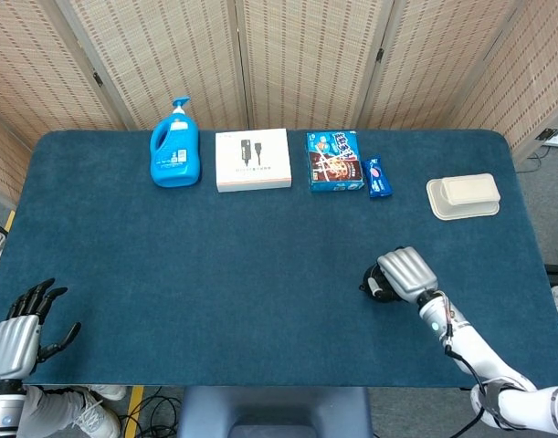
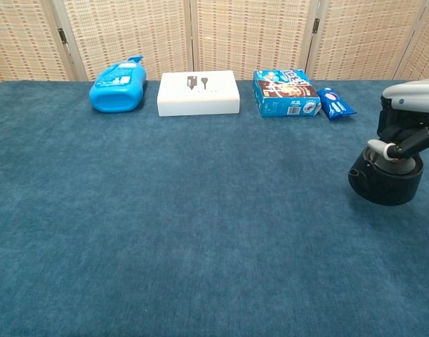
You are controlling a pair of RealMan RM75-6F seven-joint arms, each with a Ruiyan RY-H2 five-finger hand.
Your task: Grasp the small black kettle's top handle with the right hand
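The small black kettle (image 2: 384, 181) stands at the right side of the blue table; in the head view only its left edge (image 1: 372, 288) shows from under my hand. My right hand (image 2: 408, 119) lies on top of it with fingers curled around the top handle, gripping it; the handle itself is mostly hidden by the fingers. From above, the right hand (image 1: 405, 272) covers most of the kettle. My left hand (image 1: 18, 333) hangs off the table's near left corner, fingers spread, holding nothing.
Along the far edge lie a blue detergent bottle (image 1: 175, 146), a white box (image 1: 252, 160), a blue snack box (image 1: 334, 161) and a small blue packet (image 1: 378, 177). A beige lidded container (image 1: 462, 196) sits at the far right.
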